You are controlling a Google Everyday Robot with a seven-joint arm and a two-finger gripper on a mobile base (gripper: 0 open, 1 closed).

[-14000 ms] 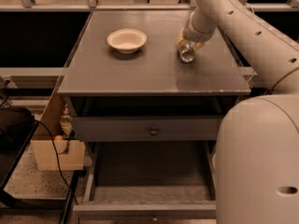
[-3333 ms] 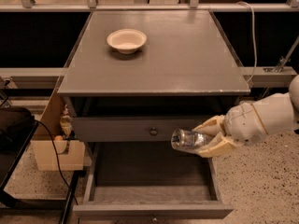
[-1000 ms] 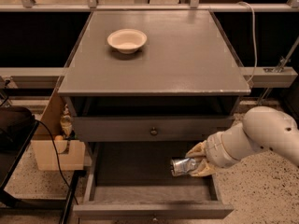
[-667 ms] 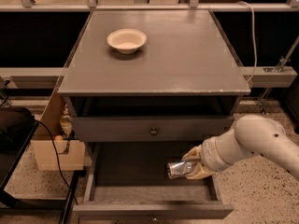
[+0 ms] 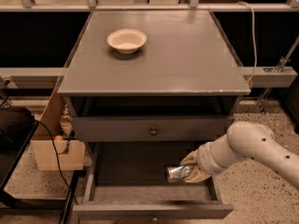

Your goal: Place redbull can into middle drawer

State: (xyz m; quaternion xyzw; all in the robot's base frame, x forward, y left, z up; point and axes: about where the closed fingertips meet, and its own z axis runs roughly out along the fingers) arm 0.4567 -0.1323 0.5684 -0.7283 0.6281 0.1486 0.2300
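The slim silver redbull can point(image 5: 176, 173) lies sideways in my gripper point(image 5: 189, 169), which is shut on it. Both are low inside the pulled-out middle drawer point(image 5: 140, 209), toward its right side, just above the dark floor. I cannot tell if the can touches the floor. My white arm point(image 5: 252, 148) reaches in from the right.
The upper drawer with its round knob point(image 5: 153, 131) is shut just above. A cream bowl point(image 5: 126, 39) sits on the grey cabinet top point(image 5: 187, 55). A cardboard box point(image 5: 53, 148) and black cables point(image 5: 56, 162) stand left of the cabinet.
My gripper has lowered the can from in front of the upper drawer down into the open middle drawer and shifted it slightly left.
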